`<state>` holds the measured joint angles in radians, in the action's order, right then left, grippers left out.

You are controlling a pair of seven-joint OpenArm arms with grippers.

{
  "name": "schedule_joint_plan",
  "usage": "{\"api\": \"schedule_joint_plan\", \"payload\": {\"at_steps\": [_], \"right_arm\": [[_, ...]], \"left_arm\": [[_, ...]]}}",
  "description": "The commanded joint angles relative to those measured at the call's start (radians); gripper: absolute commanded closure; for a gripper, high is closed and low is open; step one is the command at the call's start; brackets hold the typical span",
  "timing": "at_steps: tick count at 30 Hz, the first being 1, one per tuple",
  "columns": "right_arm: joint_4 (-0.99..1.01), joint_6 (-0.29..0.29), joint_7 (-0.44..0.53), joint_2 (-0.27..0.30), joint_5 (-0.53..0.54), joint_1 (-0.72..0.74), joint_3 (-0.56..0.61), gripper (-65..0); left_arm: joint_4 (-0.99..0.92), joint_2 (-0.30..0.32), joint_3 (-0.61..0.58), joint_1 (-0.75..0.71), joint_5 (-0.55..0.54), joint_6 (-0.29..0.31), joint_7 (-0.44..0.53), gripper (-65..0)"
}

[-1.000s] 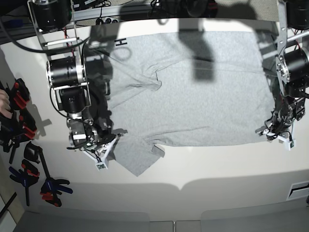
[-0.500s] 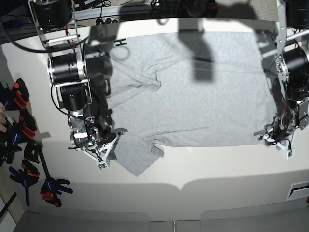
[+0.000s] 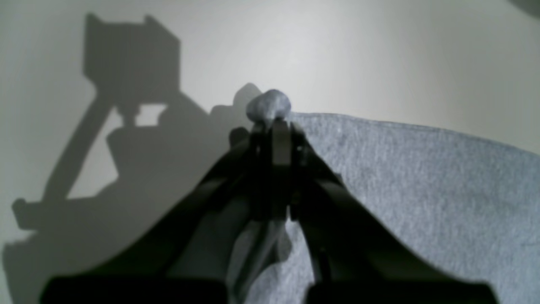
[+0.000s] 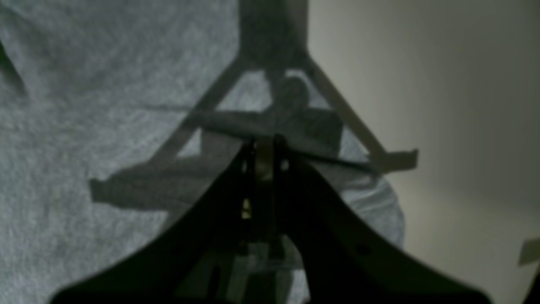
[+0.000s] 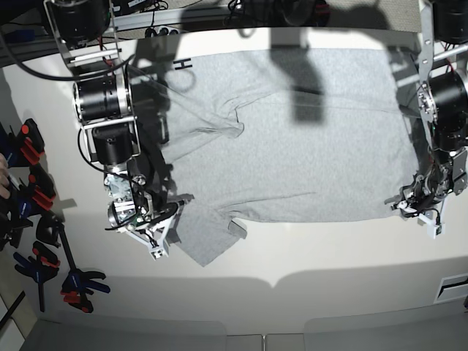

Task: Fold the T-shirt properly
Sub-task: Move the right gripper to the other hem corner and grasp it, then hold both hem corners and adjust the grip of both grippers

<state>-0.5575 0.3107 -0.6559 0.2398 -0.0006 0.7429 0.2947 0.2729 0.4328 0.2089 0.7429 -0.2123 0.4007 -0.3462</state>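
The light grey T-shirt lies spread flat on the white table, with one sleeve pointing toward the front edge. At the shirt's front right corner my left gripper is shut. In the left wrist view a small nub of grey cloth pokes out past the shut left gripper. My right gripper sits at the shirt's left edge beside the sleeve. In the right wrist view the right gripper is shut low over the T-shirt, with cloth bunched under it.
Several black, red and blue spring clamps lie along the table's left edge, with more near the front left. Cables and arm mounts line the back. A black mark shows at the shirt's back left corner.
Both grippers have crept slightly toward the table's front edge, still shut on the cloth. The sleeve near the right gripper has shifted a little with it.
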Motion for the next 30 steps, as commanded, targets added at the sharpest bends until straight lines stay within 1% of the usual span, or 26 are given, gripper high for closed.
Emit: {"api": "schedule_joint_plan", "payload": {"at_steps": [1,7,9,12,13,14,15,16,17,18,21,22,25,27,28,30], "right_arm": [[-0.025,-0.012,0.011,0.008,-0.003,0.038,-0.001,0.0],[-0.045,-0.012,0.001,0.008,0.000,0.038,-0.001,0.0],[-0.045,-0.012,0.000,0.010,-0.001,0.038,-0.001,0.0],[-0.045,-0.012,0.004,0.021,-0.001,0.038,-0.001,0.0],[-0.045,-0.013,0.017,0.026,-0.001,0.038,-0.001,-5.8],[-0.045,-0.013,0.044,0.031,0.000,0.038,-0.001,-14.3],[-0.044,-0.013,0.088,0.037,0.000,0.035,-0.001,-22.3],[-0.044,-0.014,0.129,0.044,0.000,0.029,-0.001,-27.8],[-0.043,-0.027,0.161,0.052,0.000,0.024,-0.001,-29.7],[-0.042,-0.054,0.180,0.057,0.001,0.018,-0.001,-29.6],[-0.023,-0.140,0.186,0.066,0.013,0.004,-0.001,-29.6],[-0.006,-0.150,0.186,0.069,0.031,0.004,-0.001,-29.5],[0.065,-0.140,0.201,0.076,0.100,0.005,-0.001,-29.5],[0.119,-0.126,0.208,0.076,0.114,0.005,-0.001,-29.5],[0.147,-0.104,0.208,0.076,0.114,0.005,-0.001,-29.5],[0.179,-0.028,0.205,0.076,0.113,0.005,-0.001,-28.2]], "left_arm": [[0.018,0.017,0.000,0.035,-0.011,0.005,0.009,0.0],[0.018,0.017,0.000,0.035,-0.079,0.011,-0.024,0.0],[0.018,0.017,0.000,0.035,-0.077,0.039,-0.024,0.0],[0.018,0.016,0.000,0.035,-0.078,0.042,-0.020,0.0],[0.018,0.017,0.000,0.035,-0.078,0.042,-0.020,0.0],[0.018,0.016,0.000,0.035,-0.078,0.042,-0.020,0.0],[0.018,0.016,0.000,0.035,-0.078,0.042,-0.021,0.0],[0.018,0.016,0.000,0.035,-0.078,0.042,-0.021,0.0],[0.018,0.016,0.000,0.035,-0.077,0.042,-0.021,0.0],[0.018,0.016,0.000,0.035,-0.077,0.042,-0.025,0.0],[0.018,0.016,0.000,0.030,-0.078,0.042,-0.027,0.0],[0.018,0.016,0.000,0.027,-0.078,0.042,-0.026,0.0],[0.018,0.016,0.000,0.018,-0.078,0.043,-0.019,0.0],[0.018,0.016,0.000,0.019,-0.078,0.042,-0.020,0.0],[0.018,0.016,0.000,0.019,-0.078,0.042,-0.020,0.0],[0.018,0.016,0.000,0.019,-0.078,0.042,-0.020,0.0]]}}
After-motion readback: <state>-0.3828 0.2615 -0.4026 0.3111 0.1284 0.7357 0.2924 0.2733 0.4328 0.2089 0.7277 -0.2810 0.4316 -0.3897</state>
